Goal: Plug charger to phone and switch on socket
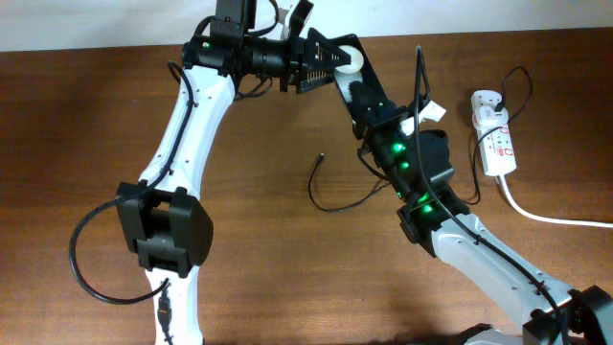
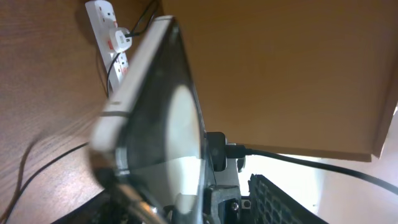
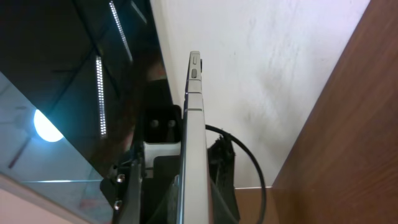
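- right gripper (image 3: 193,171): fingers are pressed on both faces of the phone (image 3: 194,106), pinching it edge-on, with the side buttons toward the wrist cam.
- left gripper (image 1: 321,59): nose-to-nose with the right one at 12 o'clock, and the phone fills its wrist view. It's partly spread, though its own fingers are just blur and I can't tell if they're moving.
- The phone is off the table, in the air between both arms. My read is a handover or regrasp, so one arm steadies it while the other closes on it. The port isn't visible.
- charger (image 1: 313,187): lies loose near table centre with its connector tip (image 1: 321,154) pointing to 12, not in the phone. The cable runs toward 3 o'clock under the right arm.
- socket (image 1: 495,134): lies flat at 2–3 o'clock, well apart from both grippers. The white adapter (image 1: 490,113) is plugged in and the thick white cord (image 1: 551,217) exits toward 4. Switch state is unreadable.
- Surface: brown wood-grain table (image 1: 287,287).
- Room: white wall (image 1: 96,24) along the far edge. The right wrist view shows light strips reflected in the glass.
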`<state>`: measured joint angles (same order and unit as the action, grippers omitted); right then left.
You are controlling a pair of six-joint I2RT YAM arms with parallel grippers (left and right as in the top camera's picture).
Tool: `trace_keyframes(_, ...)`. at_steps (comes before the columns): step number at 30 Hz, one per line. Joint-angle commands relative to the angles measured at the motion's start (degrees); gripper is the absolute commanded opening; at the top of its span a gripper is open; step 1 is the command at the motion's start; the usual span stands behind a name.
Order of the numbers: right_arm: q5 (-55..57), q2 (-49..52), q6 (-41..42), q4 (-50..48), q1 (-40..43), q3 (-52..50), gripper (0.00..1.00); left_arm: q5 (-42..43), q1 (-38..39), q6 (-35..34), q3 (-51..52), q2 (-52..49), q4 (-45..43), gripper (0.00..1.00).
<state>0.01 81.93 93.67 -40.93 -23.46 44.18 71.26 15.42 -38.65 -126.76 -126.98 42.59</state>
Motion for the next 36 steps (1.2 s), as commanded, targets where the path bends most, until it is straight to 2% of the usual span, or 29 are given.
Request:
trace_keyframes(1, 0.50, -0.44, 0.33, -1.55, -0.59, 1.92, 0.04, 0.00, 1.16, -4.24, -0.68, 0.35, -0.15, 0.54)
trace_keyframes(7, 0.85, -0.39, 0.31, -1.49, -1.84, 1.92, 0.04, -2.14, 3.19, -9.14, -0.68, 0.35, -0.57, 0.44)
trace_keyframes(10, 1.97, 0.26, 0.31, -1.49, -2.10, 1.92, 0.04, -3.76, 3.45, -12.33, -0.68, 0.35, -0.59, 0.31)
trace_keyframes(16, 1.97, 0.26, 0.28, -1.29, -3.17, 1.90, 0.04, -8.48, 3.43, -18.82, -0.68, 0.35, -3.76, 0.23)
trace_keyframes(18, 1.97, 0.26, 0.28, -1.29, -3.17, 1.90, 0.04, -9.03, 3.45, -19.23, -0.68, 0.35, -4.85, 0.12)
trace_keyframes(21, 1.99, 0.26, 0.28, -1.29, -3.17, 1.90, 0.04, -9.70, 3.43, -22.18, -0.68, 0.35, -4.87, 0.07)
trace_keyframes(23, 1.99, 0.26, 0.28, -1.31, -3.17, 1.90, 0.04, -9.84, 3.43, -22.21, -0.68, 0.35, -4.85, 0.00)
trace_keyframes(24, 1.99, 0.26, 0.28, -1.31, -3.17, 1.90, 0.05, -9.84, 3.43, -22.21, -0.68, 0.35, -4.85, 0.00)
trace_keyframes(25, 1.99, 0.26, 0.28, -1.31, -3.17, 1.90, 0.11, -9.84, 3.43, -22.21, -0.68, 0.35, -4.85, 0.00)
trace_keyframes(30, 1.99, 0.26, 0.28, -1.31, -3.17, 1.90, 0.15, -9.86, 3.43, -22.21, -0.68, 0.35, -4.85, 0.00)
trace_keyframes(34, 1.99, 0.26, 0.26, -1.31, -3.15, 1.90, 0.23, -9.84, 2.73, -22.14, -0.68, 0.35, -4.83, 0.00)
trace_keyframes(36, 2.03, 0.26, 0.26, -1.29, -3.15, 1.90, 0.40, -9.88, 2.51, -19.26, -0.68, 0.35, -4.83, 0.00)
